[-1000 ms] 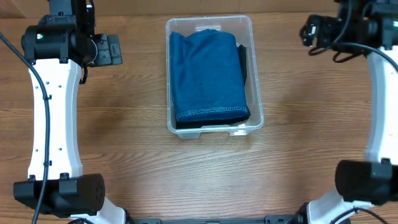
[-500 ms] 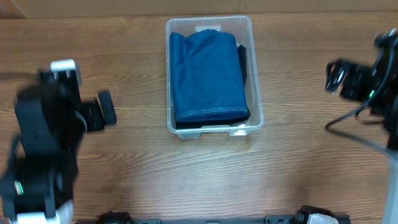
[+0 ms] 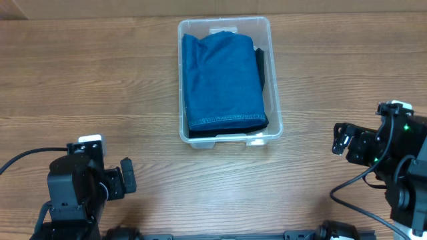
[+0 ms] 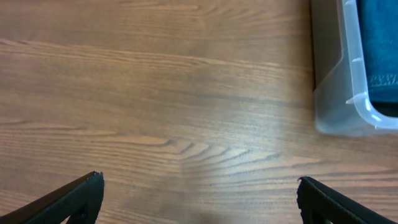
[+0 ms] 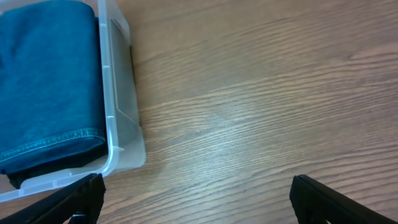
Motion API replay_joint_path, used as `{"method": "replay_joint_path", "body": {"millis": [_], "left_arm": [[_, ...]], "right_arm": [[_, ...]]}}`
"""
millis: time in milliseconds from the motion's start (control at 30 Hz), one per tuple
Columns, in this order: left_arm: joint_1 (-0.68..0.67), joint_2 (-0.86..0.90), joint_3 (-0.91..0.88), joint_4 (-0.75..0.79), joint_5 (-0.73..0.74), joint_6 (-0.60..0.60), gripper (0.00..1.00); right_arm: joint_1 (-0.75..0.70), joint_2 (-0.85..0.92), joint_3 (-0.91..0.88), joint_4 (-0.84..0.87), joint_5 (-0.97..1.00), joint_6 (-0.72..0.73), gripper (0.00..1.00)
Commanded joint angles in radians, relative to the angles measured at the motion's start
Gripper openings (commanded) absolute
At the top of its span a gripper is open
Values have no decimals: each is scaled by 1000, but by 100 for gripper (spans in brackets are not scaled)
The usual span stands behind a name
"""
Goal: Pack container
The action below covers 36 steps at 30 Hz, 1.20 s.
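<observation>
The clear plastic container [image 3: 273, 73] stands at the middle back of the wooden table. It holds folded blue denim [image 3: 222, 73] on top of a dark garment [image 3: 261, 67]. The container's corner shows in the left wrist view [image 4: 348, 81] and in the right wrist view [image 5: 121, 93], with the denim [image 5: 50, 74] inside. My left gripper [image 3: 127, 180] is at the front left, open and empty, its fingers wide apart over bare wood [image 4: 199, 199]. My right gripper [image 3: 341, 139] is at the front right, open and empty [image 5: 196, 199].
The wooden table [image 3: 133, 100] surrounds the container on all sides. Cables trail from both arms near the front edge. Nothing else lies on the table.
Both arms have drawn back from the far corners of the table to the front edge, away from the container. The container and clothes have not moved.
</observation>
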<state>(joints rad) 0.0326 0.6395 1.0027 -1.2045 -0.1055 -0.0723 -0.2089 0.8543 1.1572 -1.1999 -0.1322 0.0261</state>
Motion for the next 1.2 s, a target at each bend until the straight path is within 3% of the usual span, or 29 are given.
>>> {"method": "replay_joint_path", "body": {"millis": [0, 367, 567, 667, 900, 1167], "left_arm": [[-7, -5, -7, -1, -2, -6, 100], [-7, -5, -7, -1, -2, -6, 100], [-7, -5, -7, -1, -2, -6, 100], [-7, -5, -7, -1, -2, -6, 100], [-7, -5, -7, -1, -2, -6, 100], [-7, -5, -7, -1, -2, -6, 100]], "right_arm": [[0, 10, -6, 1, 7, 4, 100], [0, 48, -6, 0, 109, 3, 100], [119, -126, -12, -6, 93, -1, 100], [175, -283, -89, 105, 93, -51, 100], [186, -587, -471, 431, 75, -95, 100], [185, -715, -920, 1107, 60, -95, 100]]}}
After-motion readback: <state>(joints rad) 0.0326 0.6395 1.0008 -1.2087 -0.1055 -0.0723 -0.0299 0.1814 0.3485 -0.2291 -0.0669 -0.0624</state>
